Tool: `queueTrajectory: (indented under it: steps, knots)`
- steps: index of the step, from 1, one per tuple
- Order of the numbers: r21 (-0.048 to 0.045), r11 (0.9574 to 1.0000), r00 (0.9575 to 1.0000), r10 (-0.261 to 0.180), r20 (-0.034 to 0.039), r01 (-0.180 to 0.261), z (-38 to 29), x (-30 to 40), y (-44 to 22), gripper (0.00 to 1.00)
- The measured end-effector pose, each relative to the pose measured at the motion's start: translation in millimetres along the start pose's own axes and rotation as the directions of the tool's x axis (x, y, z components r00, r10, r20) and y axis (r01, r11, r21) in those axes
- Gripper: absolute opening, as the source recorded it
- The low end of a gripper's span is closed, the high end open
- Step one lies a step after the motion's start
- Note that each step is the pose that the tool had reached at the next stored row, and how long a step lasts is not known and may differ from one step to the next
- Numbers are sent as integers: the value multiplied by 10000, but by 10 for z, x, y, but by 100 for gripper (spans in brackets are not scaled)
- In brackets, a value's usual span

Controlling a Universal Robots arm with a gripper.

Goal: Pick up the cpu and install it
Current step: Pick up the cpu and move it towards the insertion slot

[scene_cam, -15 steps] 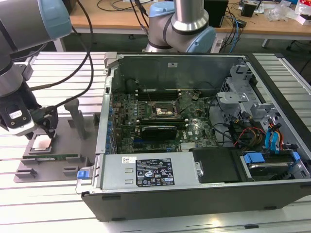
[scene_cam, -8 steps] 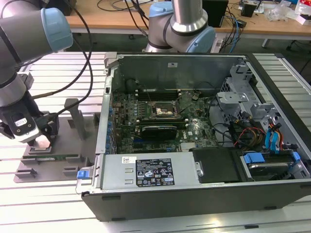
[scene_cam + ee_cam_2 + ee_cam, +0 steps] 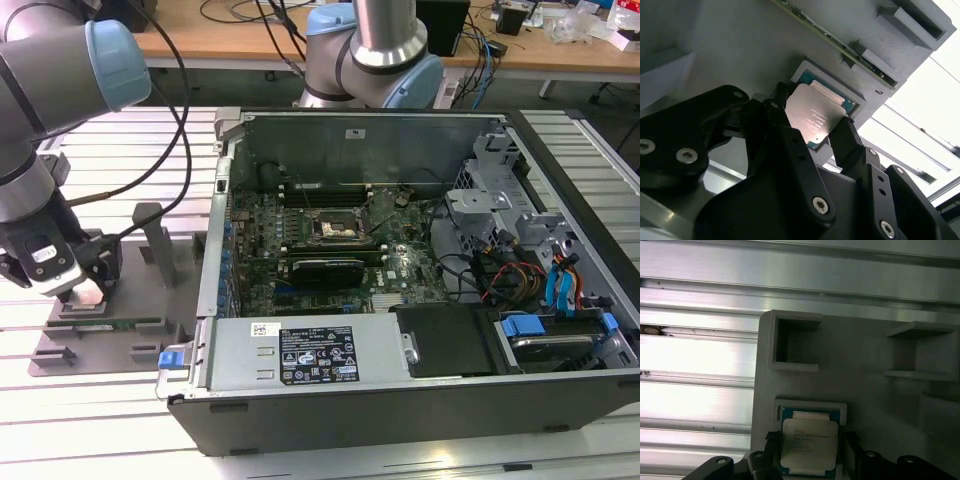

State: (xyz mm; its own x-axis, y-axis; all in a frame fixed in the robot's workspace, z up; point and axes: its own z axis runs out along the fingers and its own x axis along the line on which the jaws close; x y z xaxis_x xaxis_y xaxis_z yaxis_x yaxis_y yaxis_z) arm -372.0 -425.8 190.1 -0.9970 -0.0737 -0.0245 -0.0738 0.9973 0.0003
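Pick step in hand, by my read, with install not started. In the exterior view the gripper [image 3: 88, 292] was down over the grey fixture plate [image 3: 110, 335] at the exterior view's left, well apart from the open computer case [image 3: 400, 400]. The socket [image 3: 338, 228] on the board inside looked vacant, though it was too small to be sure.

In both wrist views the cpu [image 3: 812, 112] [image 3: 810, 445] lay silver top up in its square recess on the fixture plate [image 3: 870, 390]. A green board edge showed around the lid. The gripper [image 3: 812, 120] [image 3: 810, 455] bracketed it on two opposite edges, its dark tips right at the chip's sides. Could not tell whether it was pinching the cpu or only sitting close beside it, as no clear gap or contact showed. The cpu looked seated, not raised.

Judgement: the move from here called for an even, square hold on both edges, then a straight pull clear of the recess walls. Any tilt could snag a corner, and a one-sided grip could skew the chip.

The fixture plate sat on the slatted aluminium surface [image 3: 100, 420].
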Motion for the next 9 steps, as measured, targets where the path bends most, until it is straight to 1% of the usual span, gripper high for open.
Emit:
queueTrajectory:
  steps: [9]
  knots:
    - [1,10000,10000,-1,0,1,17,6,0,60]
